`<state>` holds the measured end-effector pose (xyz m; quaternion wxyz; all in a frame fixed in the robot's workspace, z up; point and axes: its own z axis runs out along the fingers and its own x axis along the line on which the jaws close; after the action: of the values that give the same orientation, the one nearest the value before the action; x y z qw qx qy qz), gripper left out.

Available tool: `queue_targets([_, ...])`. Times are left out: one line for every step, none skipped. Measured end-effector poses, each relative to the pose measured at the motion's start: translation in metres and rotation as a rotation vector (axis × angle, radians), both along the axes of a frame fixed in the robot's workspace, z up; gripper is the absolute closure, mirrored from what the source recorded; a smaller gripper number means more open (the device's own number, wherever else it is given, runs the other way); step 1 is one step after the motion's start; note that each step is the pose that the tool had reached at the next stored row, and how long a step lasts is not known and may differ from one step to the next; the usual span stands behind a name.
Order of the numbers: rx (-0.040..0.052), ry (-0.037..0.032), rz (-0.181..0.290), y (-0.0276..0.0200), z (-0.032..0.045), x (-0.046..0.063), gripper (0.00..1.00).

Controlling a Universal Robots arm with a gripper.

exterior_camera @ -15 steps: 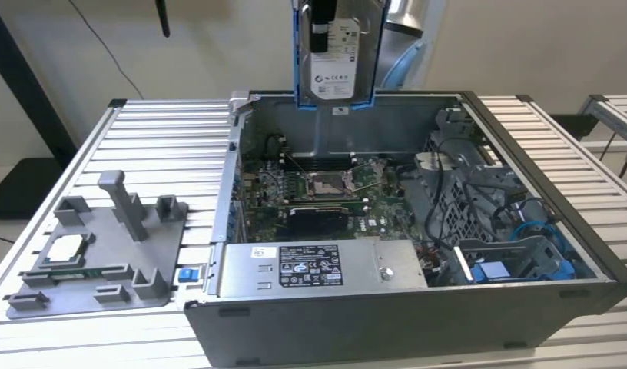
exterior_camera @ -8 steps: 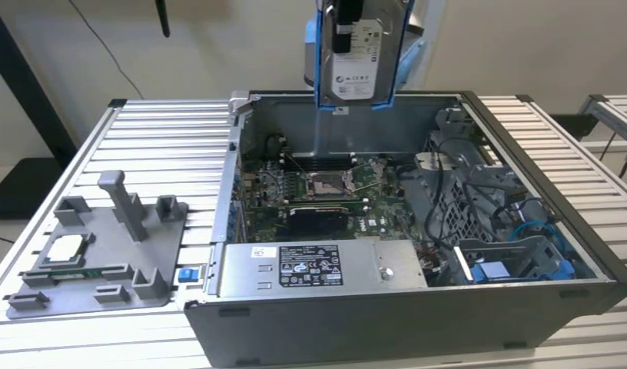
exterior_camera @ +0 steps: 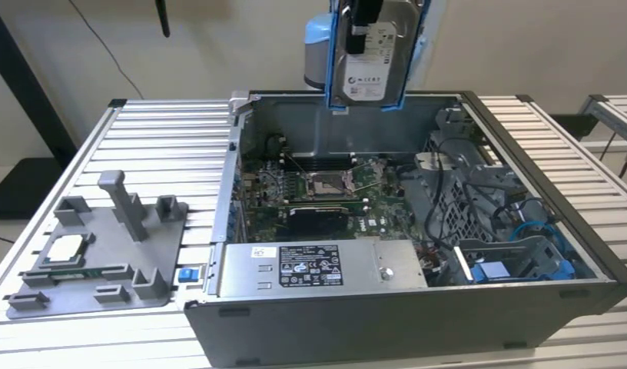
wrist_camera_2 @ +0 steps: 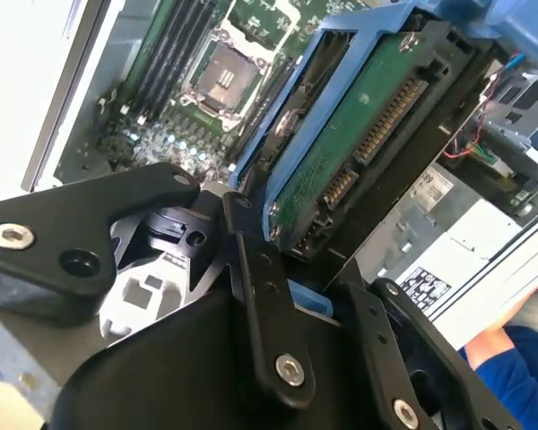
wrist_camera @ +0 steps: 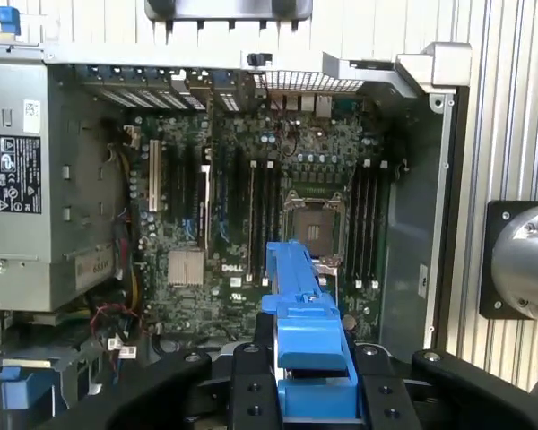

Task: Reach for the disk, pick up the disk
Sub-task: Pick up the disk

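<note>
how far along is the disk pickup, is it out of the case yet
Reach and grasp look done: the gripper is closed on the disk by its blue frame, seen in both wrist views. In the exterior view the disk hangs upright in the air above the open computer case, touching nothing below. The pick-up looks essentially complete.

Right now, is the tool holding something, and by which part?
Yes. The tool holds the disk by one end of its blue frame, above the open computer case.

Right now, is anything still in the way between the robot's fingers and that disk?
No. The disk in its blue frame is already clamped in the gripper and hangs in the air above the open computer case, touching nothing else.
</note>
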<state>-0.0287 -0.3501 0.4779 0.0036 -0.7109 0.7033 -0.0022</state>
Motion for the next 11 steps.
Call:
queue_targets([0.0000,0.0061,0.000,0.0000,-0.0002,0.0022,1.00])
queue_targets([-0.0001,0.0073,0.000,0.0000,-0.0001,0.0028,1.00])
queue_targets([-0.0001,0.0072,0.000,0.0000,-0.0002,0.0028,1.00])
queue_targets([0.0000,0.0073,0.000,0.0000,-0.0002,0.0028,1.00])
queue_targets([-0.0001,0.0074,0.000,0.0000,-0.0002,0.0028,1.00])
queue_targets([-0.0001,0.0073,0.000,0.0000,-0.0001,0.0028,1.00])
queue_targets([-0.0002,0.0075,0.000,0.0000,-0.0001,0.0031,1.00])
queue_targets([-0.0001,0.0074,0.000,-0.0001,-0.0002,0.0038,1.00])
queue_targets([-0.0002,0.0074,0.000,-0.0003,-0.0002,0.0048,1.00])
queue_targets([-0.0001,0.0074,0.000,-0.0005,-0.0003,0.0057,1.00])
queue_targets([-0.0002,0.0075,0.000,-0.0012,-0.0004,0.0070,1.00])
